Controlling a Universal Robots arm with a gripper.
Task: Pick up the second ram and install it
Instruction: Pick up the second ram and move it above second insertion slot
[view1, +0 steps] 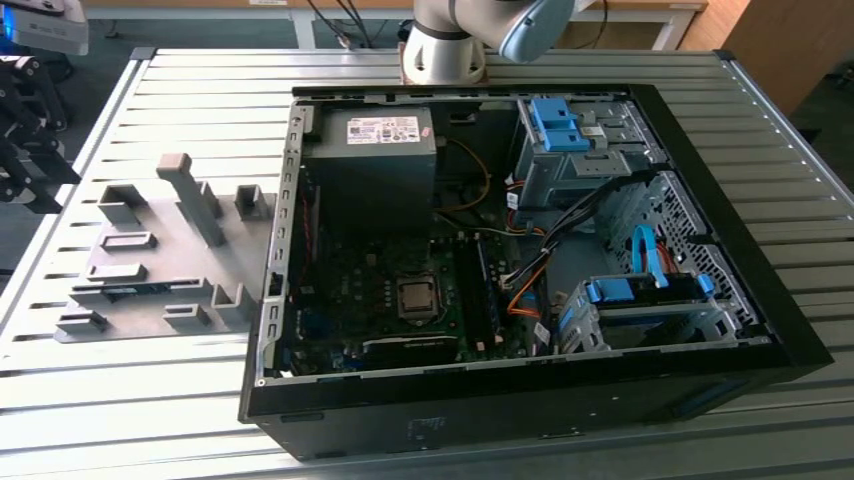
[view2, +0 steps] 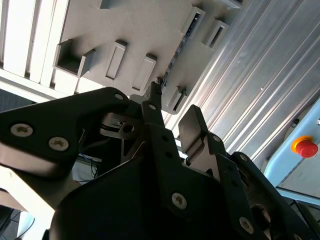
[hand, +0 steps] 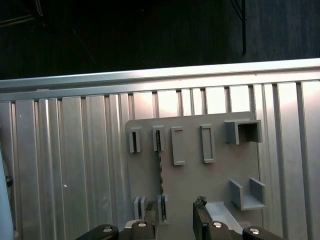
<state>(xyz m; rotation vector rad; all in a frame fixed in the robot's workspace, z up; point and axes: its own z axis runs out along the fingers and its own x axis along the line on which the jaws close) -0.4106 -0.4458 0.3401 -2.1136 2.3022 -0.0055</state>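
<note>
Exterior view's left: one grey fixture plate lies flat on the slatted metal table. The second ram stands on edge in it, seated between end slots and well apart from the computer. I count one stick on the plate.

In the first wrist view the plate carries four slotted grey blocks in one row and two U-shaped brackets, with further pieces at the near edge.

The single gripper hovers above the near end of the stick. It is released: its two fingers are spread with nothing between them. The fingertips are well above the stick, and the stick is not between the jaws.

Handling, as a judgement: the stick should be light and stiff, but thin and fragile. Its flat faces are likely smooth enough to slip. The safest hold appears to be across its thickness along the upper edge, clear of the contact edge sitting in the slots, with modest force on the chips.

Exterior view's right: one open computer case holding one power supply, one processor socket and two blue drive carriers. Whether any memory slot is occupied I cannot tell.
</note>
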